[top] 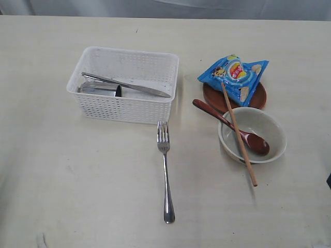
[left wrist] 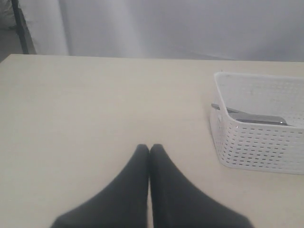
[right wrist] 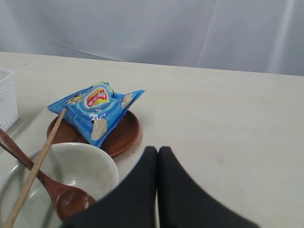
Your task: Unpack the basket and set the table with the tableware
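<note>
Steel fork (top: 165, 173) only in exterior view | left claw (left wrist: 149, 147) clenched, empty | right claw (right wrist: 157, 150) clenched, empty

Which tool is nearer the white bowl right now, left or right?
Right. The right tool, shut, sits close beside the bowl. The left tool, shut, is over the table by the basket, with the bowl outside its camera's view.

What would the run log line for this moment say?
basket: knife, cup inside | fork on table | spoon, chopstick across bowl | snack bag on plate | left gripper shut | right gripper shut
</note>
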Tool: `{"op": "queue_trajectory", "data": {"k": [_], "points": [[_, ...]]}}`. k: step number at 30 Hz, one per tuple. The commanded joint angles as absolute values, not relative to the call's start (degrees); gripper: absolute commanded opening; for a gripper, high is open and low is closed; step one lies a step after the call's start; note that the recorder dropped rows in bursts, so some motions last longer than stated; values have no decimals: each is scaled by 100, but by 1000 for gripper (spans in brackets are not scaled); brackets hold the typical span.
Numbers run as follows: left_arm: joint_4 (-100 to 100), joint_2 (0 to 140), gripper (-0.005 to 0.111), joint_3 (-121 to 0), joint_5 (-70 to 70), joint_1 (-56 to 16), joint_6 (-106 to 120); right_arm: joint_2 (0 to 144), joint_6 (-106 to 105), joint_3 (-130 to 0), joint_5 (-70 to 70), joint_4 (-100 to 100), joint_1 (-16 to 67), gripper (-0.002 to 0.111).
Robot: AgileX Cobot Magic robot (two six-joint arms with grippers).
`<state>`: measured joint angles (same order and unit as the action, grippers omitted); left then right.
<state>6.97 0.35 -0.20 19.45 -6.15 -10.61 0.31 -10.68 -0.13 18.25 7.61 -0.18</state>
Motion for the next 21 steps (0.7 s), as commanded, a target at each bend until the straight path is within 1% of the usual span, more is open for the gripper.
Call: {"op": "queue_trajectory", "data": {"k": [1,2,7,8,9,11,13,14,15,18,21], "points": [[711,0,0,0,1945,-591,-1031,0,-1072,0,1696,745,-45,-1],[711,0,0,0,1945,-591,-1019,0,-1072,0,1504,793,-45,-1],[711,0,0,0,1945,-591,-1019,0,-1072,0,1525,782,-45,-1],[711,0,0,0,1945,-591,-1019,0,-1072,0,1344,783,-45,-1],[711,0,0,0,1945,-591,-1019,0,-972,0,929,976,-45,-1],[711,0,0,0,1945,-591,-1019,0,-615,0,93,2359,-45,-1],[711,0,0,0,1945,-591,-1019,0,-217,0,-1146,3328,-45,-1],[711,0,0,0,1945,-591,-1019,0,0,0,-1518,3500,-45,-1],[711,0,0,0,1945,-591,-1019,0,0,-66,-1634,3258,-45,-1],[711,0,0,0,1945,-591,-1019,0,-38,-798,-1330,2304,-45,-1],[711,0,0,0,1945,-591,-1019,326,-910,-1431,-908,2149,-45,-1]]}}
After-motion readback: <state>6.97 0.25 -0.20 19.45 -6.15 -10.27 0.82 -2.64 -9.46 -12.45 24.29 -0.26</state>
